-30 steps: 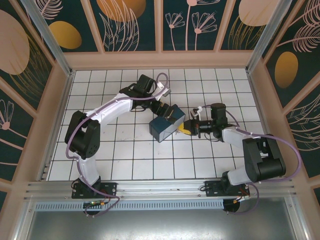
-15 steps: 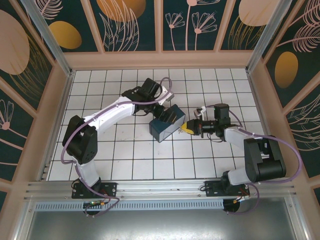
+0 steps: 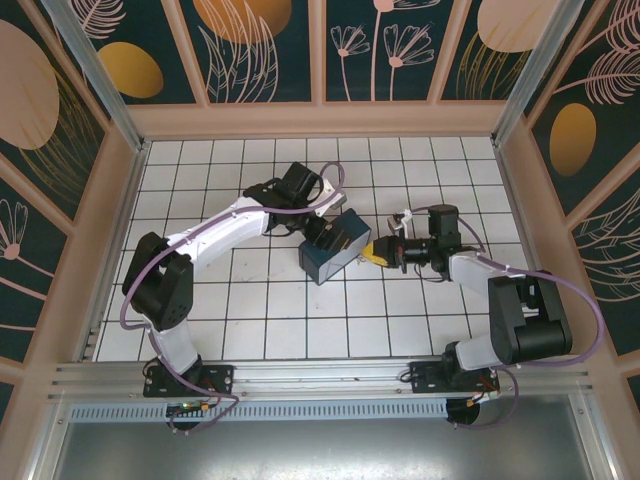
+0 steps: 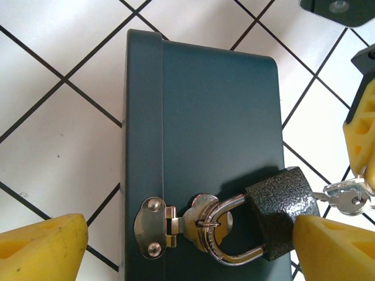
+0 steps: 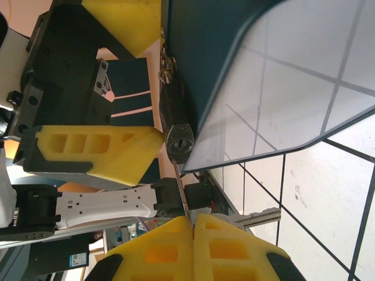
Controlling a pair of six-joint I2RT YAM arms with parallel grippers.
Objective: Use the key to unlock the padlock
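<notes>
Bracing, we judge, explains the layout: the left gripper [image 4: 187, 252] stands open astride the small dark pebbled padlock [image 4: 280, 213] hanging from the silvery hasp [image 4: 153, 227] of the teal tin box [image 4: 217, 129], while the right gripper [image 5: 192, 222], clamped on the thin silvery key [image 4: 345, 198], aims it at the keyhole [image 5: 180, 140].

Nothing legible anywhere. No lettering, number or brand mark to make out on the dark, pebbled-metal padlock [image 4: 280, 211], on the plain teal tin box [image 4: 217, 117], or on the small silvery key [image 4: 347, 199], the last too small and blurred to read.
</notes>
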